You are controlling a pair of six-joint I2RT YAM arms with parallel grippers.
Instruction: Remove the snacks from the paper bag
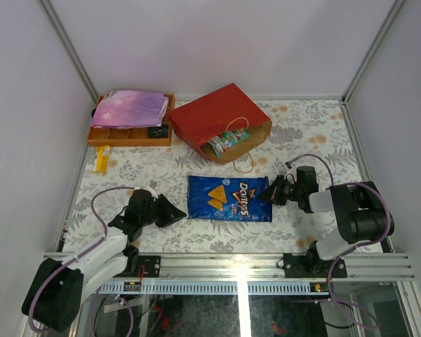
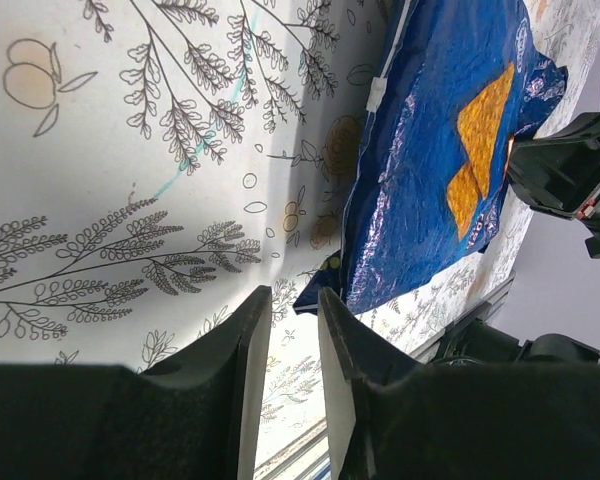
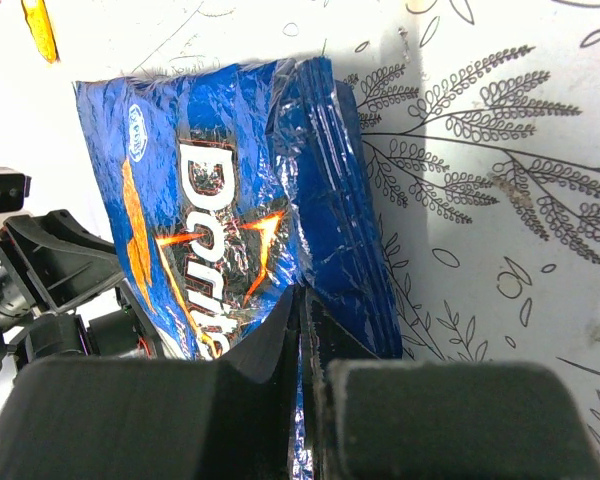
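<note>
The red paper bag (image 1: 214, 116) lies on its side at the back, its brown mouth facing the front right. Small green and pink snack packets (image 1: 228, 142) show in that mouth. The big blue Doritos bag (image 1: 228, 198) lies flat on the table in front of it. My right gripper (image 1: 268, 192) is shut on the Doritos bag's right edge; blue foil (image 3: 230, 200) is pinched between the jaws (image 3: 300, 297). My left gripper (image 1: 180, 214) sits just off the bag's left edge, open, with nothing between its fingers (image 2: 295, 297). The bag's corner (image 2: 325, 290) lies just ahead of them.
An orange compartment tray (image 1: 126, 142) stands at the back left with a pink-purple starry pouch (image 1: 130, 109) lying on it. A small orange packet (image 1: 102, 160) lies on the table in front of the tray. White walls enclose the floral-patterned table (image 1: 316, 133).
</note>
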